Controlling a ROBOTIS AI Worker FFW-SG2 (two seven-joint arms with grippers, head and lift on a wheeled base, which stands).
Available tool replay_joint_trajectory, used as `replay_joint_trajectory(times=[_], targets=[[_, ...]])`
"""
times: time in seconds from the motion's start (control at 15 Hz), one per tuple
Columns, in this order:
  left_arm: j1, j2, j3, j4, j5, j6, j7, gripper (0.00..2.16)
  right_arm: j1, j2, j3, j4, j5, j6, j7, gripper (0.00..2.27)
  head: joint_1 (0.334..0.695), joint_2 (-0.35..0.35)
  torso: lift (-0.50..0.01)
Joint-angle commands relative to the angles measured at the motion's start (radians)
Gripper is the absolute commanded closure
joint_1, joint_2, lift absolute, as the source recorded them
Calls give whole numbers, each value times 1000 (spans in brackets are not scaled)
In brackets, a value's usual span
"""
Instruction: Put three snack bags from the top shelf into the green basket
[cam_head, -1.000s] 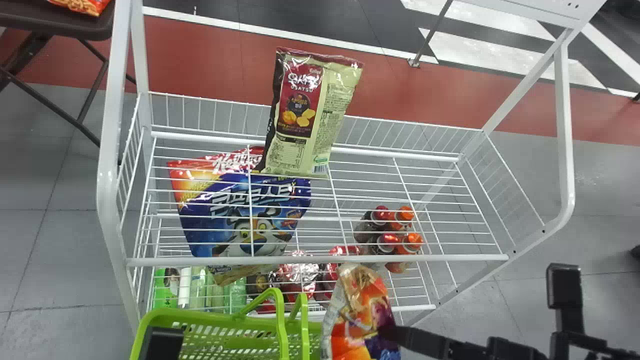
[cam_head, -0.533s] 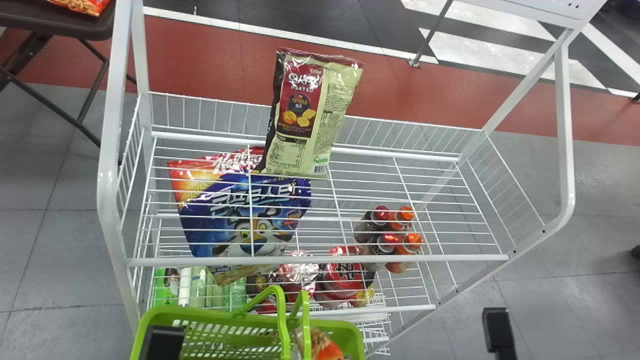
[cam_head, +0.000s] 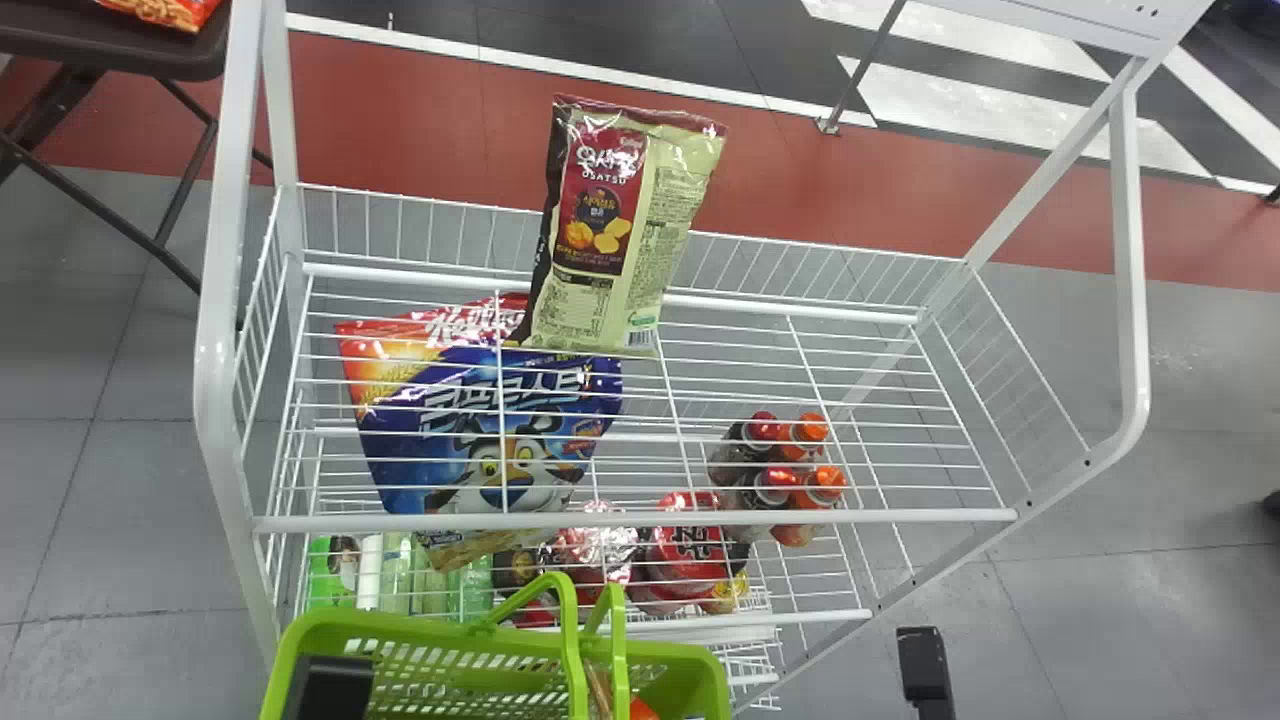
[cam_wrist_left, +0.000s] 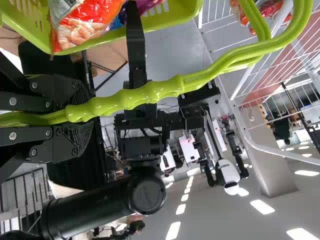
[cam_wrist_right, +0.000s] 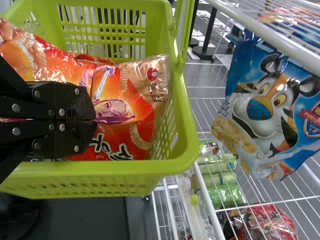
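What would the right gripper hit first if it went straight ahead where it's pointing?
The right gripper would likely press into the orange snack bag at its jaws first, with the wall of the green basket seemingly beyond, though depth is unclear.

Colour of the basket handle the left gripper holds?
Bright yellow-green. The handle shows best in the left wrist view.

Green basket (cam_head: 400, 626) partly outside head view

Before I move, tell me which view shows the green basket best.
The right wrist view: it looks into the green basket, at the snack bags. The head view gives part of the rim and the handles; the left wrist view, closer handles, less basket.
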Motion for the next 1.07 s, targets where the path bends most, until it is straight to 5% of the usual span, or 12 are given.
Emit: replay_joint_trajectory(times=[0.0, 0.07, 0.33, 0.6, 1.0], targets=[[0, -3, -5, -2, -5, 2, 8, 2142, 5, -11, 4, -31, 3, 16, 0, 188, 695, -350, -50], [1, -3, -5, -2, -5, 2, 8, 2142, 16, -11, -2, -60, 3, 19, -1, -2, 695, -350, -50], [0, -3, -3, -2, -5, 2, 9, 2142, 58, -6, -35, -241, 45, -17, 6, 56, 695, -350, -50], [0, -3, 1, 7, -5, -11, 11, 2142, 108, 18, -32, -326, 65, -404, 0, 63, 695, -350, -50], [-3, -3, 0, 41, -5, -32, 14, 2142, 211, 75, 140, -312, 230, -1051, -210, 63, 695, -350, -50]])
